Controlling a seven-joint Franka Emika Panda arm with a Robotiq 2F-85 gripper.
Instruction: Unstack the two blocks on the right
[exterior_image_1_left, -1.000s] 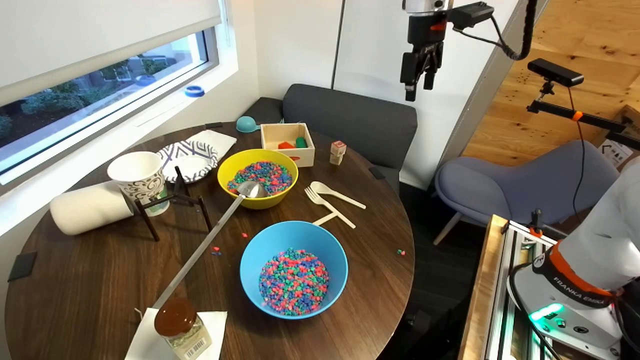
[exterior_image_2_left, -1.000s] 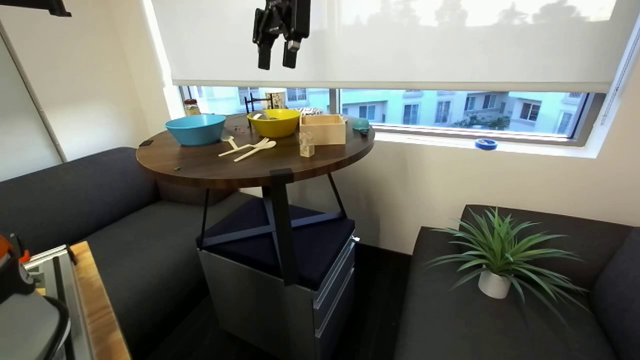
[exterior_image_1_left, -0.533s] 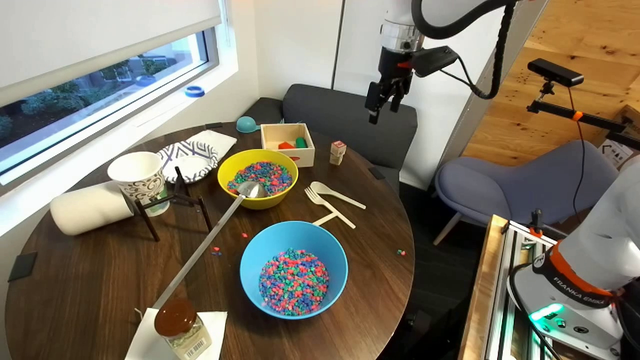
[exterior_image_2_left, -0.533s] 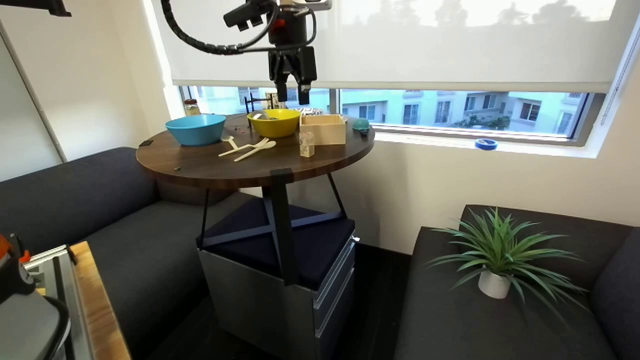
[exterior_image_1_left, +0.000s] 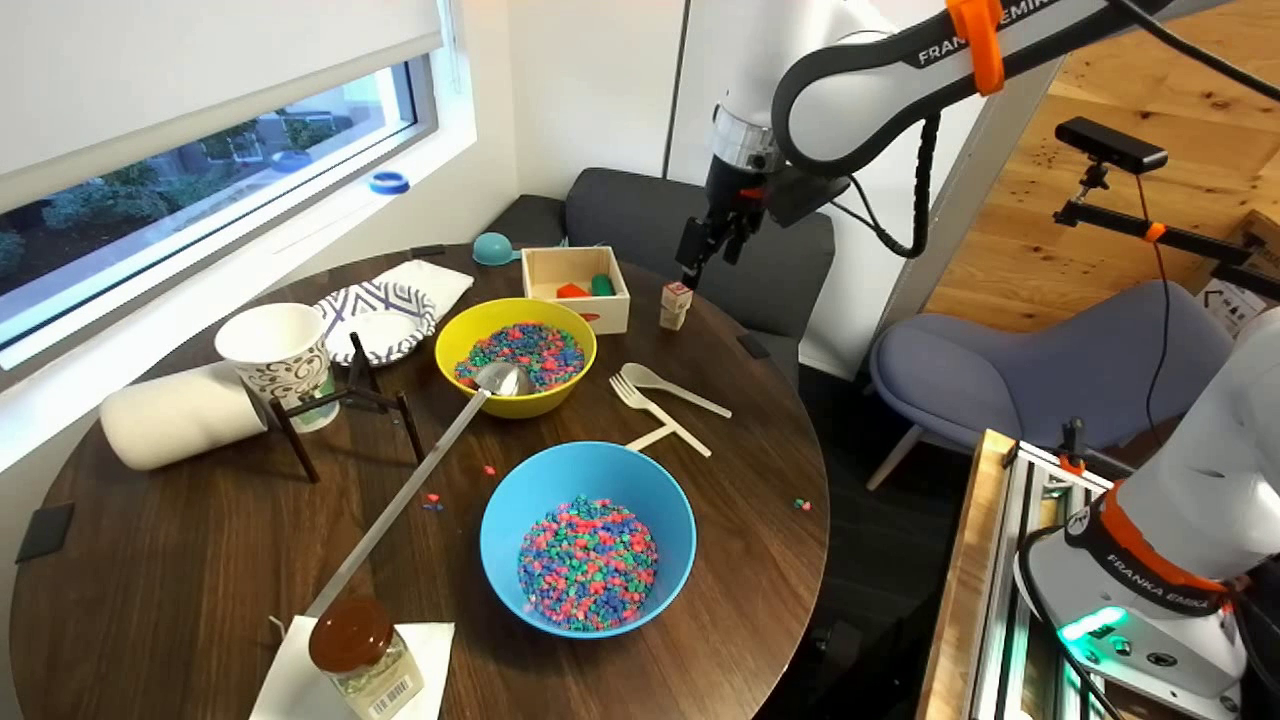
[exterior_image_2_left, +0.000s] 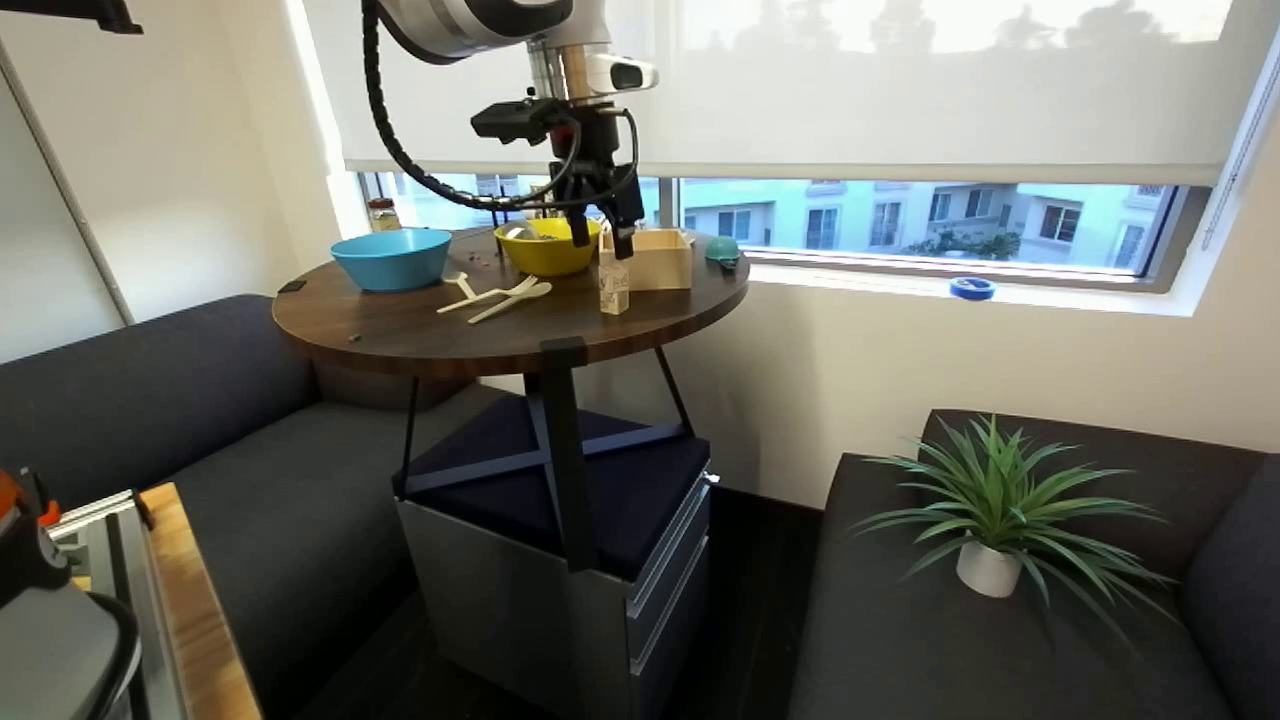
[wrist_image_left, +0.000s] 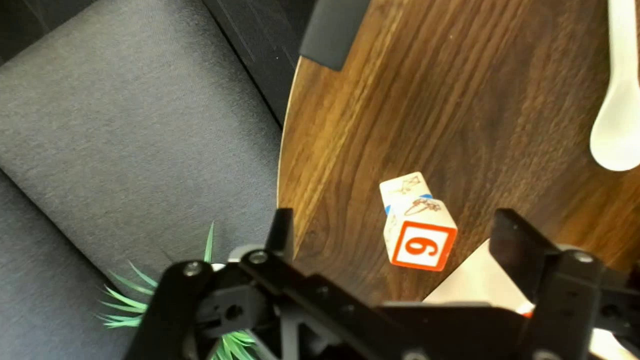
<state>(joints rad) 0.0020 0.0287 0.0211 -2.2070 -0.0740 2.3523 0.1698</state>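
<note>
Two small tan wooden blocks stand stacked near the table's edge in both exterior views. The upper block (exterior_image_1_left: 677, 295) has a red-framed face on top; it also shows in the wrist view (wrist_image_left: 422, 245) with a red 6. The lower block (exterior_image_1_left: 672, 319) sits under it, turned to a different angle; part of it shows in the wrist view (wrist_image_left: 404, 187). In an exterior view the upper block (exterior_image_2_left: 614, 275) and lower block (exterior_image_2_left: 614, 301) stand upright. My gripper (wrist_image_left: 395, 222) is open and empty, its fingers apart on either side of the stack in the wrist view. In an exterior view the gripper (exterior_image_2_left: 602, 247) hangs just above the stack.
A square wooden tray (exterior_image_1_left: 610, 315) with coloured pieces stands close beside the blocks. A yellow bowl (exterior_image_1_left: 450, 350), pale spoon (exterior_image_1_left: 690, 392), fork (exterior_image_1_left: 670, 420) and blue bowl (exterior_image_1_left: 505, 555) lie nearer the table's middle. The table edge (wrist_image_left: 281, 165) runs close to the stack.
The arm has come down and across toward the stack, from high above the table to just over the blocks. The gripper stays open. The blocks have not moved.
</note>
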